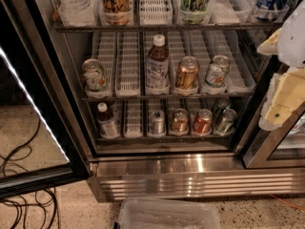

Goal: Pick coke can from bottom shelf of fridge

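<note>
Since the coke can (203, 122) stands upright at the front of the bottom shelf (138, 138) of the fridge (190, 175), in a lane right of centre, a low, straight approach from the front is called for. A copper-brown can (180, 121) is placed just beside it on the left and a green can (225, 121) just beside it on the right. Little room is judged to be left on either side, so the end effector (282, 99) is best aligned with the can's own lane before it is advanced. The grasp is best taken around the can's body, above the white lane dividers.

The end effector is located at the right edge of the view, level with the middle shelf (128, 98), above the coke can and well apart from it. It is fully open. A descent and a move to the left are therefore judged necessary first.

The middle shelf lies close above the can tops, so overhead clearance is limited and a tilted entry is to be avoided. Contact with either neighbouring can is judged the main risk, since a toppled can may roll.

Further left on the bottom shelf, a silver can (157, 123) and a small bottle (106, 120) are placed clear of the route. The glass door (33, 180) is swung open at the left. A clear plastic bin (167, 213) is set on the floor before the steel base, and cables (24, 194) are laid at the left. Neither is judged to obstruct the approach.
</note>
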You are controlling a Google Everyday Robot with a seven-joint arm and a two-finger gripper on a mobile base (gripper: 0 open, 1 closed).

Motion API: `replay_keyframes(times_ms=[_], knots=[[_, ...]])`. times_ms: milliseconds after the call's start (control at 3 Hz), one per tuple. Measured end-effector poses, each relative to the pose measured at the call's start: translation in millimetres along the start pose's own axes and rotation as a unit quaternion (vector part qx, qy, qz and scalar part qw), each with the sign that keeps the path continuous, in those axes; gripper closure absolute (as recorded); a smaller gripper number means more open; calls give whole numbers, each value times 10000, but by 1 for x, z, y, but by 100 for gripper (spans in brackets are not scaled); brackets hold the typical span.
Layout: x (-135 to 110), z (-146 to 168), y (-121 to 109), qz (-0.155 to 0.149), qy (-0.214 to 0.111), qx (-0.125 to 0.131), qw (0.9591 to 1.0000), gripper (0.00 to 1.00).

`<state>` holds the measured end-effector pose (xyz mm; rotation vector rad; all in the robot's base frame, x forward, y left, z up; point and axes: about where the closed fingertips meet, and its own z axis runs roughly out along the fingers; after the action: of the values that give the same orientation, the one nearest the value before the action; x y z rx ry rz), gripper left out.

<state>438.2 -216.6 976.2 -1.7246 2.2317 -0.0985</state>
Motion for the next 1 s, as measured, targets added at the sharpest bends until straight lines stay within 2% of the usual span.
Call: replay_keyframes(times_ms=[333,667,1000], knots=[[0,0,0,1,0,0,10000,0],[5,15,3,239,-132,120,9996,0],[11,57,24,715,-516,101,9961,0]])
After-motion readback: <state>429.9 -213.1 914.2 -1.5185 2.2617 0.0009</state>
